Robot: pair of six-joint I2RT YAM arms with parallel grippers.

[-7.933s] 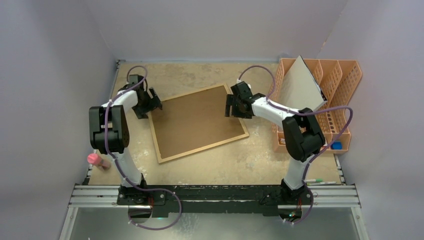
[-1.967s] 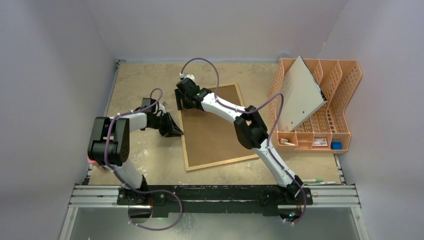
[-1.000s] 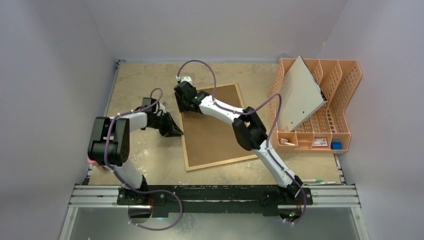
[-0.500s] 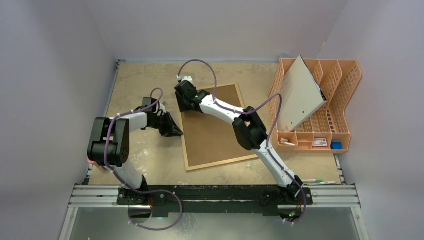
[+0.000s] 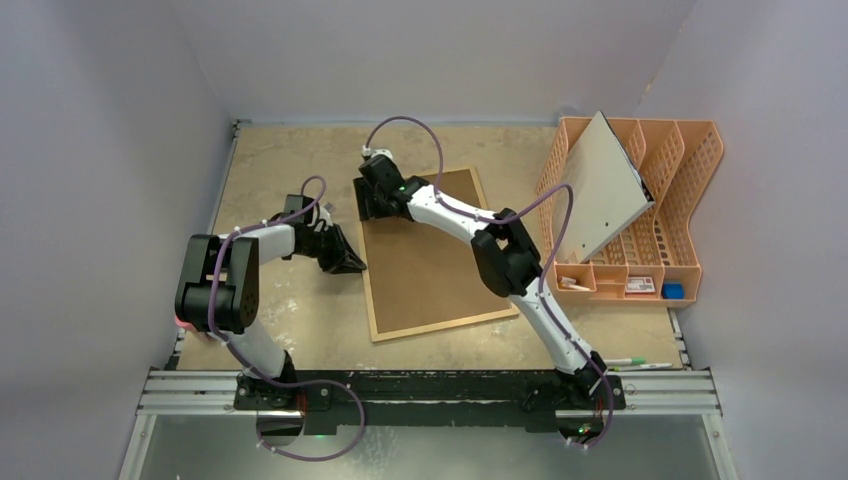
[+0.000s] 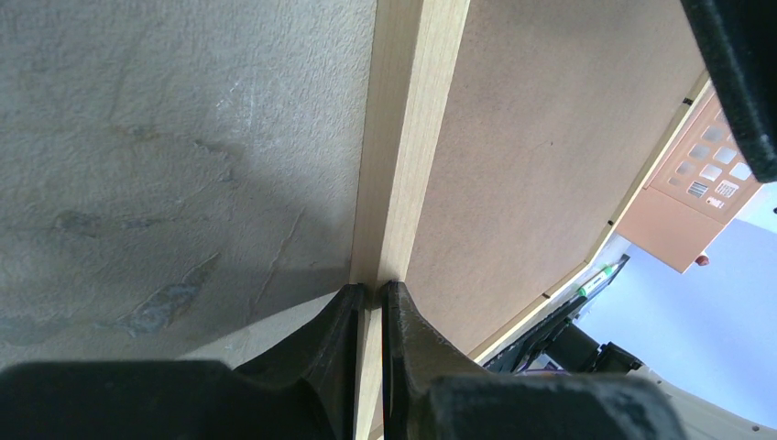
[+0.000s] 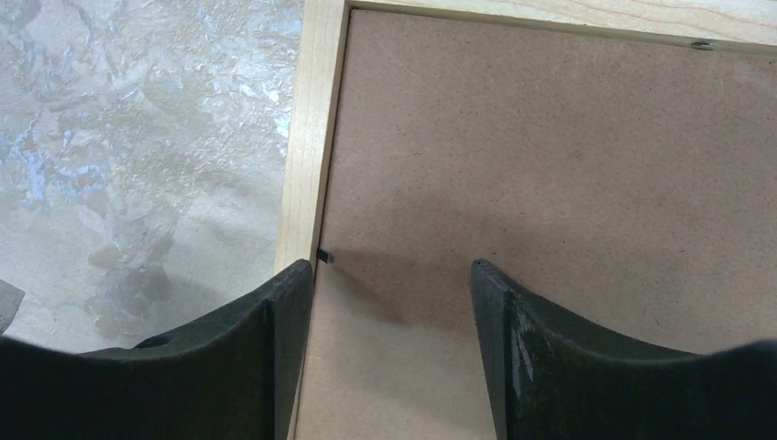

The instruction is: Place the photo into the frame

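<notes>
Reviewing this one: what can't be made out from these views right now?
- In no view: the photo; nothing shows where it lies.
- All views: the frame lies face down on the table, so its front is hidden.
- Top view: the board in the orange rack shows one blank side only.
- Top view: the small items in the rack's front tray are too small to name.
- Top view: the pink object is mostly behind the left arm.

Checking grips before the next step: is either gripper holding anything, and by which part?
The left gripper pinches the frame by its left wooden rail. The right gripper is open above the frame's back, holding nothing.
</notes>
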